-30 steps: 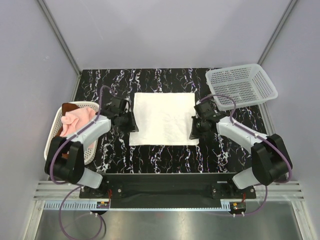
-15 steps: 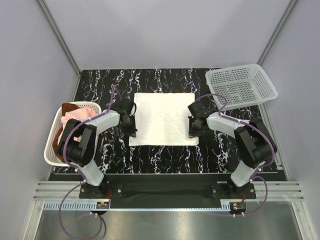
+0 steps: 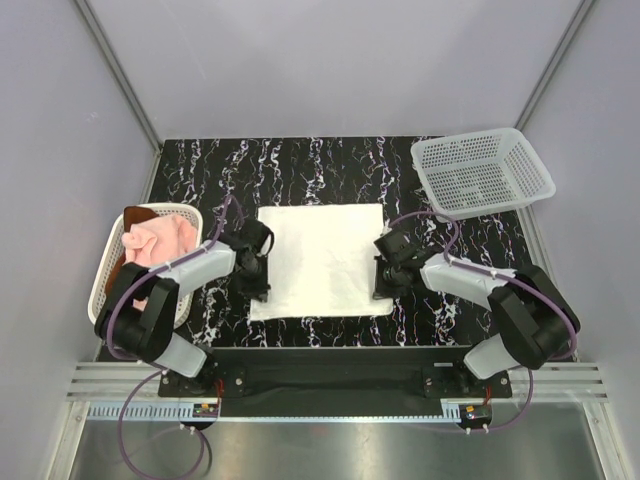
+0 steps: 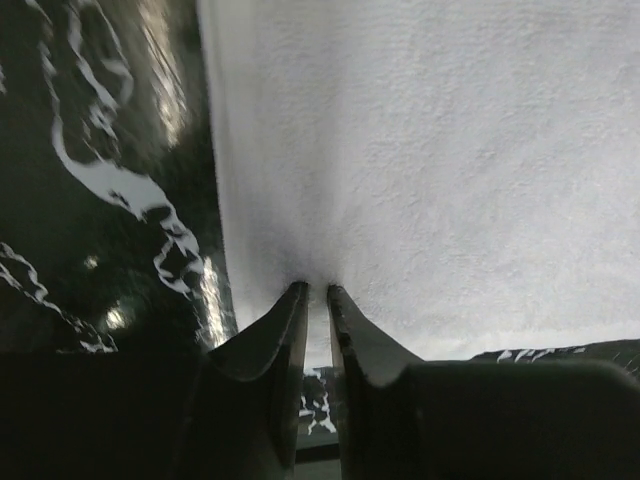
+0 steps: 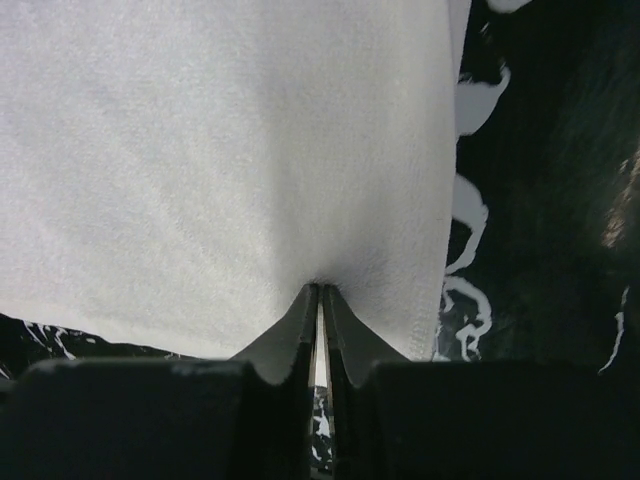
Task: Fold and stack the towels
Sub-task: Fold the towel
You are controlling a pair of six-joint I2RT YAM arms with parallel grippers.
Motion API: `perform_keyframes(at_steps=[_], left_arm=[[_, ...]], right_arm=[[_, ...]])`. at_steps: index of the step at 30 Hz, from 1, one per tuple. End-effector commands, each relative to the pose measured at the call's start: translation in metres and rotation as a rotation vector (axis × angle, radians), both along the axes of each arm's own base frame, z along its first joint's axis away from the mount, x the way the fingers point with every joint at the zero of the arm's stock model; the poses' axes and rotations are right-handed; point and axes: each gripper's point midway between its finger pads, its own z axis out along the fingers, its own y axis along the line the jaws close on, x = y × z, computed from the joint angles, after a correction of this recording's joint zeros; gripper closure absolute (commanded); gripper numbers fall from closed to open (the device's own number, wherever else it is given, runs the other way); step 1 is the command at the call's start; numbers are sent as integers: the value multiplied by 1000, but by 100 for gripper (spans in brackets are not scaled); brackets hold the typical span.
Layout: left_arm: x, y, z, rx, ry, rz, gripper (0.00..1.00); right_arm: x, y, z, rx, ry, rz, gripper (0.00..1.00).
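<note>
At the lower centre of the top view, the left tool (image 4: 317, 292) and the right tool (image 5: 320, 290) each pinch, jaws nearly closed, the near edge of the white towel (image 3: 320, 255), which lies flat mid-worktop (image 3: 300, 160). Risk: shallow bites may slip, or unequal lifts may skew the fold. How deep each bite reaches is unclear. At far left, the pink towel (image 3: 160, 238) hides most of the rust-brown towel (image 3: 135, 213) in the basket (image 3: 100, 285).

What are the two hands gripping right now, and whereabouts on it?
Both pinch the white towel: left hand by its near-left corner, right hand by its near-right corner.
</note>
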Motion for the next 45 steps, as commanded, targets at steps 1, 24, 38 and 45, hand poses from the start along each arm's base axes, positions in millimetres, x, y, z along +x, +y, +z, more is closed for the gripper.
perform_keyframes(at_steps=[1,24,38,45], left_arm=[[-41,3,9,37,99,-33,78],[209,4,85,-128,-220,-218,66],[237,30,47,-40,-216,-128,64],[248,44,54,14,-229,-139,60]], right_arm=[[-37,-3,-6,-28,98,6,88],[124,-25,34,-379,-105,-29,85],[110,-36,-5,-408,-41,-23,85],[113,-36,-3,-406,-61,-6,82]])
